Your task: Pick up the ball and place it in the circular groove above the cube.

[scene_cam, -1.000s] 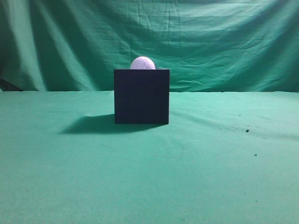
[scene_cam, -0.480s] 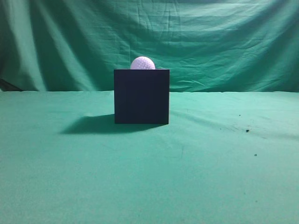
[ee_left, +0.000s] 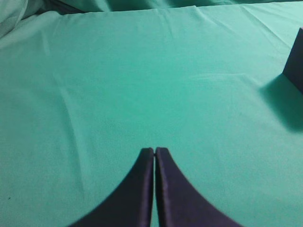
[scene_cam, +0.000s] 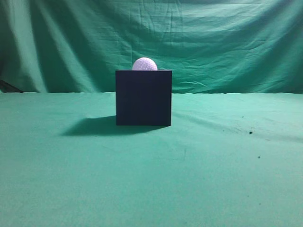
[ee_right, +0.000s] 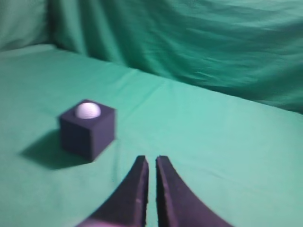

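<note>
The dark navy-black cube [scene_cam: 143, 97] stands on the green cloth in the middle of the exterior view. The white dimpled ball [scene_cam: 144, 64] sits on its top. The right wrist view shows the cube [ee_right: 88, 130] with the ball [ee_right: 87, 110] resting in its top, to the left of and beyond my right gripper [ee_right: 151, 161], which is shut and empty. My left gripper [ee_left: 155, 151] is shut and empty over bare cloth; a corner of the cube [ee_left: 296, 61] shows at the right edge of its view. Neither gripper appears in the exterior view.
Green cloth [scene_cam: 213, 161] covers the table and hangs as a wrinkled backdrop [scene_cam: 227, 42] behind it. A few small dark specks [scene_cam: 250, 132] lie on the cloth at the right. The cube casts a shadow to its left.
</note>
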Controlling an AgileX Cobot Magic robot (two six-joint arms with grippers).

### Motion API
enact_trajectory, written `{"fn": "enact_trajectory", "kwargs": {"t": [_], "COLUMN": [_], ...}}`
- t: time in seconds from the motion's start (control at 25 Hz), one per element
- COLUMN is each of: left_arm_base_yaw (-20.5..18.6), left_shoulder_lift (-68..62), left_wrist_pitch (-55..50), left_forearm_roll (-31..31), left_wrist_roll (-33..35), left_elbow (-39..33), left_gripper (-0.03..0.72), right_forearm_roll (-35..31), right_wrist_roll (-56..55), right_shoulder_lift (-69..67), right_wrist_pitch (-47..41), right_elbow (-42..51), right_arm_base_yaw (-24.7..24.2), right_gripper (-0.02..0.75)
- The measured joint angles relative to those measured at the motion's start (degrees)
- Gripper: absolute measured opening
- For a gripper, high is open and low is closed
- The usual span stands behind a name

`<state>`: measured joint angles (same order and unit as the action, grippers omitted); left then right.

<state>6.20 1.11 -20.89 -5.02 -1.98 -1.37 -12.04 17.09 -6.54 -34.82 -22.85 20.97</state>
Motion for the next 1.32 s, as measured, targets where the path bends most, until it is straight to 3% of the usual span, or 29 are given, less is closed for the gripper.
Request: {"fn": "enact_trajectory", "kwargs": {"t": [0.2,0.36,0.56,0.88,1.32], "left_arm_base_yaw": [0.0,0.0,0.0,0.0,0.0], "left_shoulder_lift": [0.0,0.0,0.0,0.0,0.0], "left_wrist_pitch": [0.0,0.0,0.0,0.0,0.0], "left_forearm_roll": [0.0,0.0,0.0,0.0,0.0], "left_wrist_roll": [0.0,0.0,0.0,0.0,0.0], "left_elbow": [0.0,0.0,0.0,0.0,0.0], "left_gripper": [0.000,0.000,0.000,0.000,0.000], "right_forearm_roll": [-1.0,-1.6,-1.7,-2.1,-2.1], "right_wrist_roll": [0.0,0.0,0.0,-0.7,-1.3], "right_shoulder_lift": [7.0,7.2,7.2,7.2,7.2], "right_wrist_pitch": [7.8,13.0,17.8,12.9,12.5], "right_elbow": [10.1,17.1,24.0,24.4,24.4], "right_arm_base_yaw": [-10.4,-14.7,-15.3,-15.3,-15.3], "right_gripper": [0.000,0.000,0.000,0.000,0.000]}}
